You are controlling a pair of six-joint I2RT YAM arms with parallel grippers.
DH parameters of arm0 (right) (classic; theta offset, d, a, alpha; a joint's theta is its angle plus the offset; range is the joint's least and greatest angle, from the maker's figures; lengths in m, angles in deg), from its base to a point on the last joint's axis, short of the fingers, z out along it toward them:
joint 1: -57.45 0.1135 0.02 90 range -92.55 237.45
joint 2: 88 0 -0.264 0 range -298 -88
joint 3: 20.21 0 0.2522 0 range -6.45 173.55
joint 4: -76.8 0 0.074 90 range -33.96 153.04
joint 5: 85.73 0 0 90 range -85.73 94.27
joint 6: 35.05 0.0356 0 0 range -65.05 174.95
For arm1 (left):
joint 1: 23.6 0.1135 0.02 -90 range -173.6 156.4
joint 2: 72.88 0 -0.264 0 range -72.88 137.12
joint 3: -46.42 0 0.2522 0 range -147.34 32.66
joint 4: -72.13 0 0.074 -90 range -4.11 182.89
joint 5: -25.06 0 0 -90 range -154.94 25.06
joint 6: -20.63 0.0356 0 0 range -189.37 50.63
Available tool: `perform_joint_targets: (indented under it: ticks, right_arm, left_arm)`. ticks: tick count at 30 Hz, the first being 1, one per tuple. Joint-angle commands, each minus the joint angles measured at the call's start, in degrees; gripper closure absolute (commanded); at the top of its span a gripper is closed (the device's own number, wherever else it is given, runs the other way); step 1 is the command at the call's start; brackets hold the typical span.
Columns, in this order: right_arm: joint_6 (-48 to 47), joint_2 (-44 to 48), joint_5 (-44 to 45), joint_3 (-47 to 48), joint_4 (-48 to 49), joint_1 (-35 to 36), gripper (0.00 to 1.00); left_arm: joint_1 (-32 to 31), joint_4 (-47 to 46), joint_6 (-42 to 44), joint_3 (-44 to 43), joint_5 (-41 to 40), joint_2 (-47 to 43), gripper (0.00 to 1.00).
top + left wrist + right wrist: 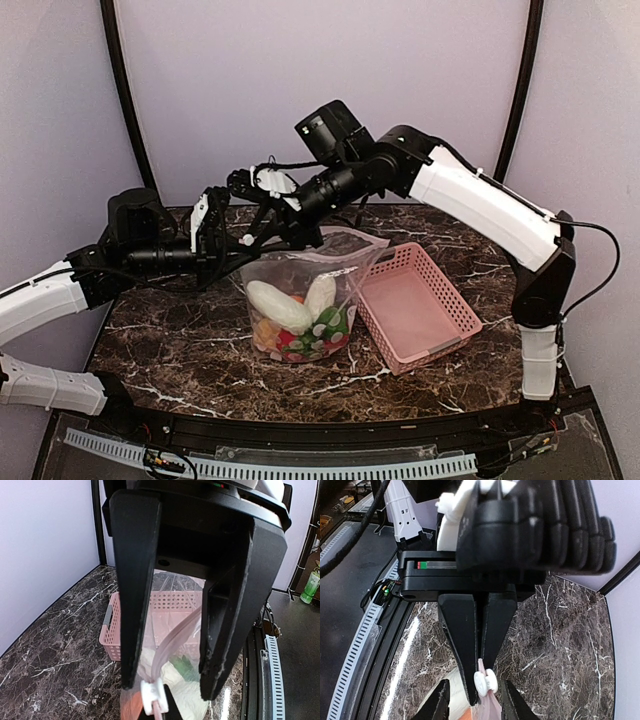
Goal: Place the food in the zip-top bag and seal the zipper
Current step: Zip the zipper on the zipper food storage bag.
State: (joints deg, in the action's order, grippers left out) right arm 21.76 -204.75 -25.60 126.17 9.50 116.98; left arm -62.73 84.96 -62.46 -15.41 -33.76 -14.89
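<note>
The left arm reaches in level from the left, the left gripper [479, 680] pinched tight on the zipper [175, 635] at the white slider [151, 694]. The right arm arches over from the right, and the right gripper [172, 682] is partly apart, astride the strip. The zip-top bag [300, 275] stands on the table [180, 340] with the food [300, 320] inside, beside the pink basket [415, 305]

High top view; close wrist views (facing oppositely) share the zipper [172, 640].
</note>
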Motion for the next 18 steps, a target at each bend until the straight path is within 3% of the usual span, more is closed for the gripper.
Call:
perform_joint_targets:
  ticks: [1,7,14,18]
  right_arm:
    - [1.0,-1.5,-0.2,1.9,1.4,0.3,0.67]
    - [1.3,-1.9,0.3,2.3,1.5,0.3,0.69]
    - [1.1,-1.1,-0.3,1.8,1.3,0.4,0.92]
    - [0.8,-0.9,0.3,1.4,0.9,0.3,0.99]
  left_arm:
    - [-0.2,0.6,0.7,-1.7,1.5,-0.7,0.99]
    - [-0.2,0.6,0.7,-1.5,1.5,-0.8,0.99]
    - [-0.2,0.6,0.7,-1.0,0.6,-0.7,0.99]
    - [-0.2,0.1,-0.1,-0.6,-0.5,-0.8,0.99]
